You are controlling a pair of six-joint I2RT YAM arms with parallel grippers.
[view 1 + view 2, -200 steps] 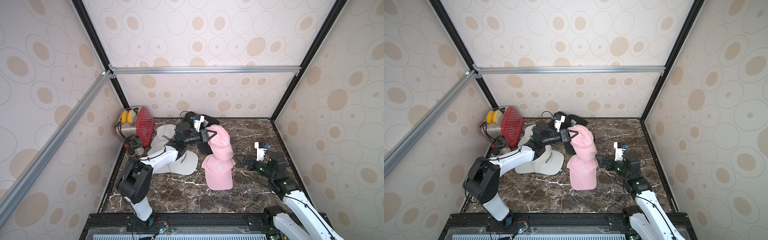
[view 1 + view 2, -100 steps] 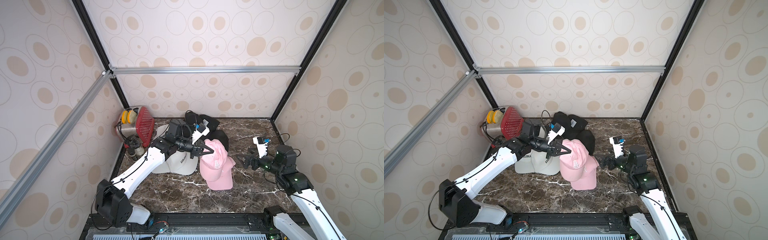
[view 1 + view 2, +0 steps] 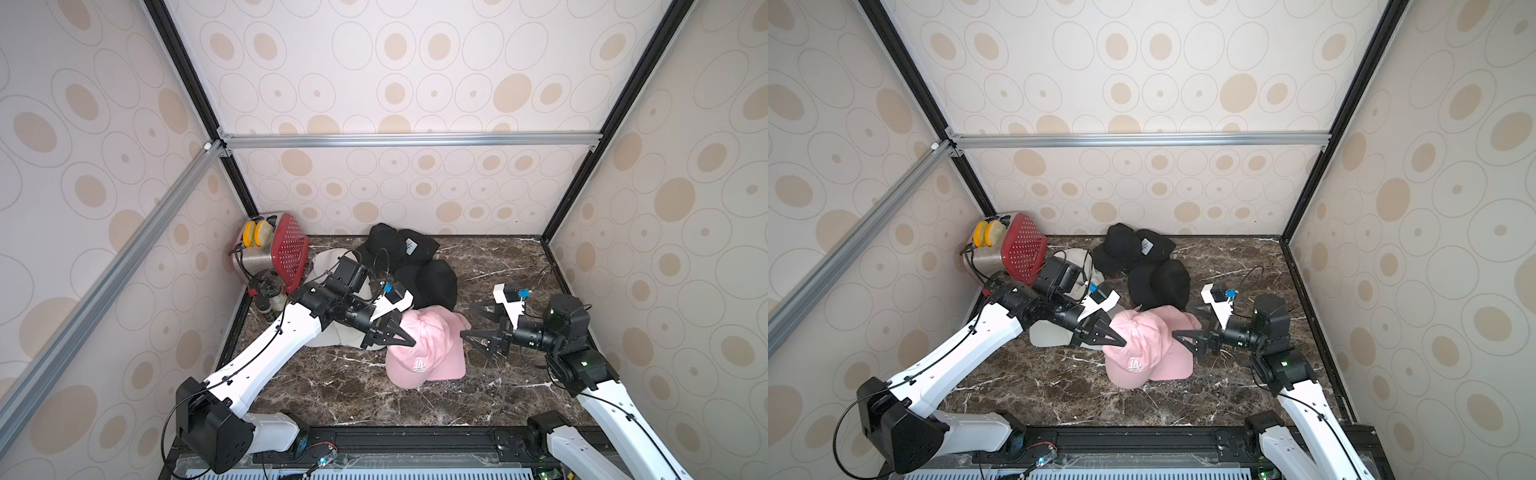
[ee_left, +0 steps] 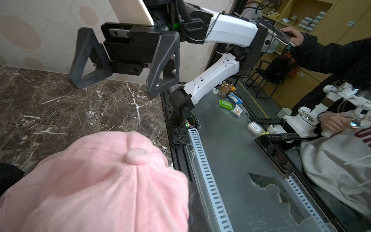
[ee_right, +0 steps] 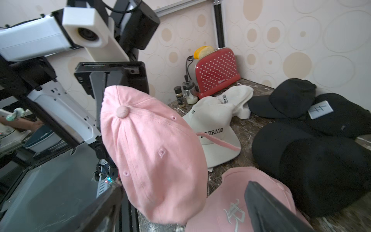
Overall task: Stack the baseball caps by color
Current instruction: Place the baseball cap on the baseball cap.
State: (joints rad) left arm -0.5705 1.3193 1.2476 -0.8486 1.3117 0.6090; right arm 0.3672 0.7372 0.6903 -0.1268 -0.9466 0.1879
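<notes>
A soft pink fabric baseball cap with a white embroidered logo (image 3: 422, 351) is pinched in the fully closed left hand (image 3: 409, 343), apparently at its rear rim, though the hold is hidden behind the crown. It is held partly over a second pink cap (image 3: 453, 357) lying on the dark marble counter (image 3: 332, 386). The right hand (image 3: 467, 320) is spread wide and empty, just beside the pair.

The cap is judged light and limp; the stiffer brim would be gripped more surely. Black fabric caps (image 3: 428, 282) crowd close behind and white lettered caps (image 5: 210, 124) lie under the left arm, while open counter is left toward the front.
</notes>
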